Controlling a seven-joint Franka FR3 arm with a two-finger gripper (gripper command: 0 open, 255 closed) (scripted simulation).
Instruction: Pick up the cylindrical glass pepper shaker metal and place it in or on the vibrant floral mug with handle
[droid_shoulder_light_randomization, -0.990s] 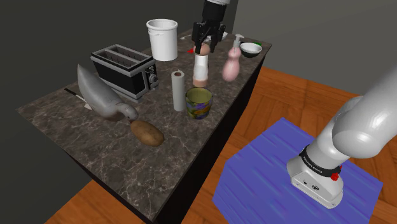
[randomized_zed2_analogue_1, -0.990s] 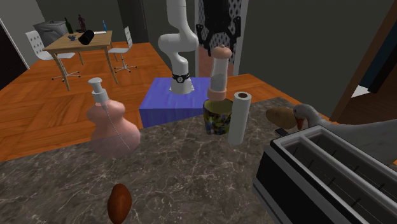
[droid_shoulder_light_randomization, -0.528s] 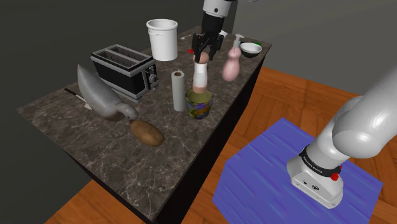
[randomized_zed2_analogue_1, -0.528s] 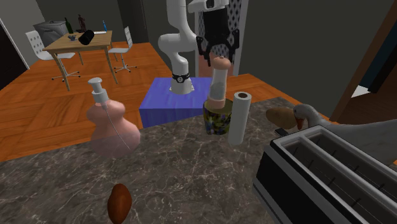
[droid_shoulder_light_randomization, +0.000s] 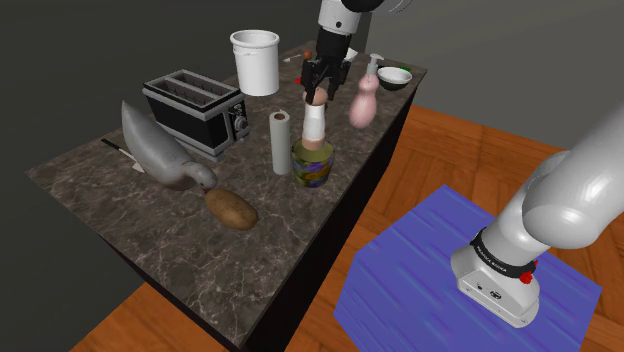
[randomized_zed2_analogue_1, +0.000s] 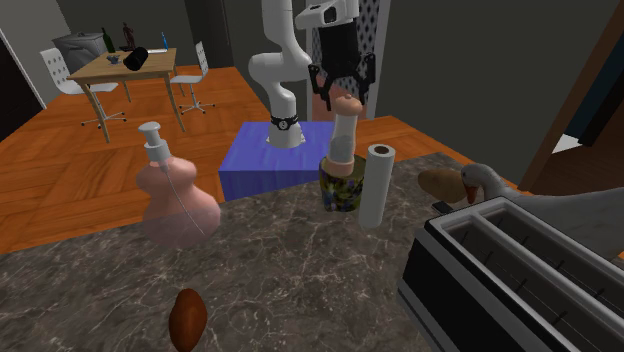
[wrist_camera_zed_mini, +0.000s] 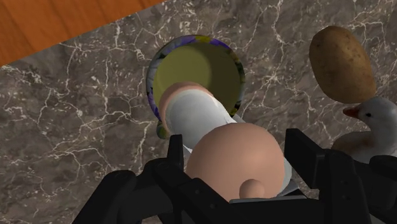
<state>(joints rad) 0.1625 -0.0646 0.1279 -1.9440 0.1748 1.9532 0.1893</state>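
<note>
Pinching the pepper shaker (droid_shoulder_light_randomization: 315, 122) by its rounded cap, the black gripper (droid_shoulder_light_randomization: 322, 82) holds it upright in the shoulder view, its lower end at the mouth of the floral mug (droid_shoulder_light_randomization: 312, 166). A white pot (droid_shoulder_light_randomization: 255, 62) stands near the toaster (droid_shoulder_light_randomization: 195, 110), and its inside is hidden.

In the second exterior view the shaker's base meets the mug's rim, and the toaster is cut off by the picture's edge.

In the wrist view both fingers (wrist_camera_zed_mini: 300, 149) press the cap. The shaker covers part of the mug's yellow-green inside, so whether it touches the bottom cannot be told.
</note>
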